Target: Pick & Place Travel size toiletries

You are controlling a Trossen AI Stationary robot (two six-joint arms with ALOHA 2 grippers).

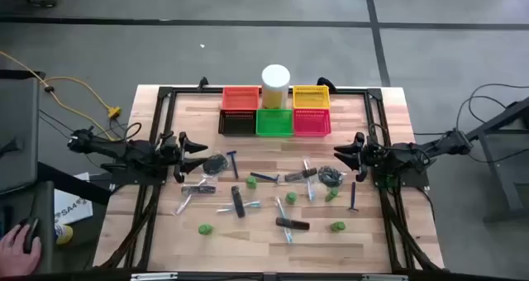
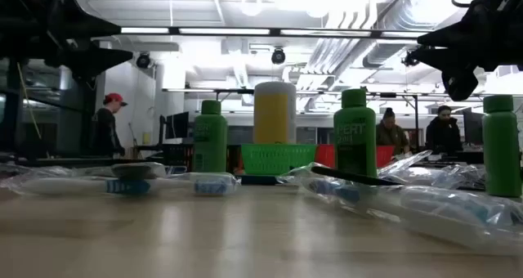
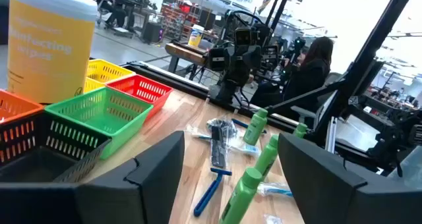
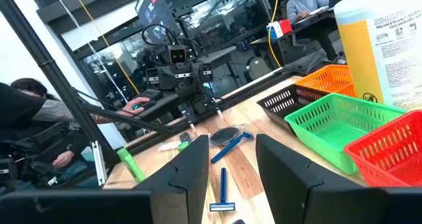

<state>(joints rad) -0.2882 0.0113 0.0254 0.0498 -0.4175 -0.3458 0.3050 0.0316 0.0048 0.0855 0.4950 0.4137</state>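
Observation:
The toiletries are scattered over the near half of the wooden table (image 1: 165, 248). There are small green bottles standing upright (image 1: 204, 229) (image 2: 355, 133), blue razors (image 1: 234, 161) (image 4: 223, 184), black sticks (image 1: 293, 224), clear-wrapped toothbrushes (image 2: 131, 184) and dark coiled bundles (image 1: 213, 163) (image 1: 331, 177). My left gripper (image 1: 194, 145) (image 3: 231, 184) hovers open at the table's left side, above the items. My right gripper (image 1: 343, 151) (image 4: 231, 178) hovers open at the right side. Both are empty and point toward the table's middle.
Five small mesh baskets stand at the far middle: orange (image 1: 240, 97), yellow (image 1: 312, 97), black (image 1: 237, 122), green (image 1: 274, 121) and red (image 1: 312, 121). A tall white cylinder (image 1: 275, 84) stands between orange and yellow. A person's hand (image 1: 16, 244) shows beyond the left edge. People sit in the room behind.

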